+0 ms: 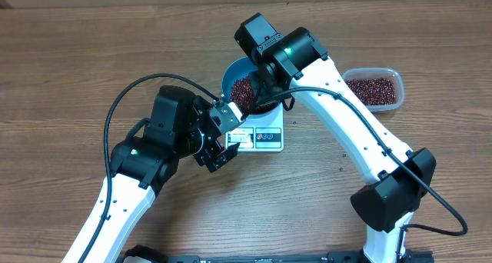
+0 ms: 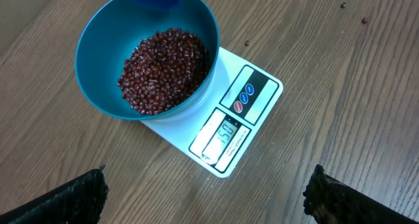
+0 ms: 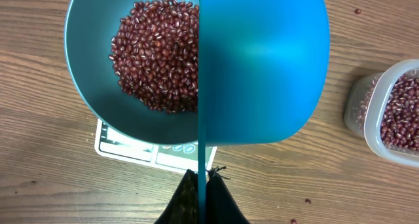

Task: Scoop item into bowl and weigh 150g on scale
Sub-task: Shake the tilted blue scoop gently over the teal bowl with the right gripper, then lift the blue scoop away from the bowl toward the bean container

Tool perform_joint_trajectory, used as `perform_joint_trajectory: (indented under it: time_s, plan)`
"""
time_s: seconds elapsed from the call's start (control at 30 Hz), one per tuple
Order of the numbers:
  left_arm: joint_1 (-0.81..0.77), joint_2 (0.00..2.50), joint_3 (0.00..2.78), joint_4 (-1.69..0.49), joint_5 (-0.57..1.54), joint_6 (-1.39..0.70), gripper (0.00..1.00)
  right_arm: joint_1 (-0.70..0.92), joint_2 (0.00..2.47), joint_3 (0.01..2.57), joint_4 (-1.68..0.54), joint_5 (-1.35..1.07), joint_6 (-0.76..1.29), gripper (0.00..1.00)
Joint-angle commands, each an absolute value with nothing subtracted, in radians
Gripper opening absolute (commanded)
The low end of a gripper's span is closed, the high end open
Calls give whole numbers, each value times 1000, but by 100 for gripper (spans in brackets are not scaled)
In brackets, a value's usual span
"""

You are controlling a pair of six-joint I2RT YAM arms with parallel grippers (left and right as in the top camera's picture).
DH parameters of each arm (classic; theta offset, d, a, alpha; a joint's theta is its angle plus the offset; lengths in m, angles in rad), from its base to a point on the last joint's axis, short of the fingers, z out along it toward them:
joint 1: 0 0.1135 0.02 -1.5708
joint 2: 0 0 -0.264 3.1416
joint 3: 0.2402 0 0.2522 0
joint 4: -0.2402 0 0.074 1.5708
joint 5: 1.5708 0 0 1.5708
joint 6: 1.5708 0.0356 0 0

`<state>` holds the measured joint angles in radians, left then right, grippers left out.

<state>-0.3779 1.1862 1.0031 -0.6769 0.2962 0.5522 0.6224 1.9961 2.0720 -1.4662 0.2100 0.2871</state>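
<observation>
Scoop (image 3: pixel 262 67) is being clamped by right gripper (image 3: pixel 201 185) over bowl (image 3: pixel 88 60) of beans (image 3: pixel 157 54) on scale (image 2: pixel 245 96); left gripper (image 2: pixel 206 192) is being held spread apart.

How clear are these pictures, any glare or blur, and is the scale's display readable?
Overhead: even light, the right arm covers part of the bowl, the scale display too small to read. Left wrist: sharp, no glare, display digits legible, beans crisp. Right wrist: the scoop close to the lens with a soft sheen, hiding the bowl's right side.
</observation>
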Motion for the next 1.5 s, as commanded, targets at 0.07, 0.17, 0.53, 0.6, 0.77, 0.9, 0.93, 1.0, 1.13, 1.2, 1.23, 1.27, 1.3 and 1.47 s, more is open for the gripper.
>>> perform_joint_trajectory:
  time_s: [0.07, 0.17, 0.53, 0.6, 0.77, 0.9, 0.93, 1.0, 1.13, 1.2, 1.23, 1.27, 1.3, 1.47]
  plan:
    - [-373, 1189, 1030, -677, 304, 535, 99, 620, 1966, 2100, -1459, 224, 284, 4]
    - [-373, 1190, 1030, -677, 304, 535, 99, 620, 1966, 2100, -1459, 224, 288, 4]
    - [-373, 1190, 1030, -677, 304, 535, 100, 600, 1966, 2101, -1421, 196, 403, 4]
    - [-373, 1190, 1030, -677, 304, 535, 100, 577, 1966, 2101, -1418, 180, 451, 4]
    - [-373, 1190, 1030, -677, 304, 535, 100, 500, 1966, 2101, -1419, 134, 553, 4]
    - [-373, 1190, 1030, -677, 304, 535, 99, 424, 1965, 2101, -1419, 86, 642, 4]
    - [-373, 1189, 1030, -677, 304, 535, 99, 403, 1965, 2101, -1419, 75, 667, 4]
    - [-373, 1190, 1030, -677, 304, 535, 100, 364, 1963, 2102, -1419, 64, 710, 4]
    - [-373, 1190, 1030, -677, 304, 535, 100, 284, 1951, 2102, -1420, 27, 801, 4]
    - [-373, 1189, 1030, -677, 304, 535, 99, 240, 1944, 2102, -1424, -3, 850, 4]
    - [-373, 1190, 1030, -677, 304, 535, 99, 213, 1939, 2102, -1427, -20, 877, 4]
    - [-373, 1190, 1030, -677, 304, 535, 99, 191, 1937, 2102, -1430, -32, 898, 4]
    - [-373, 1190, 1030, -677, 304, 535, 99, 173, 1935, 2102, -1430, -42, 913, 4]
    - [-373, 1190, 1030, -677, 304, 535, 100, 95, 1934, 2101, -1433, -66, 955, 4]
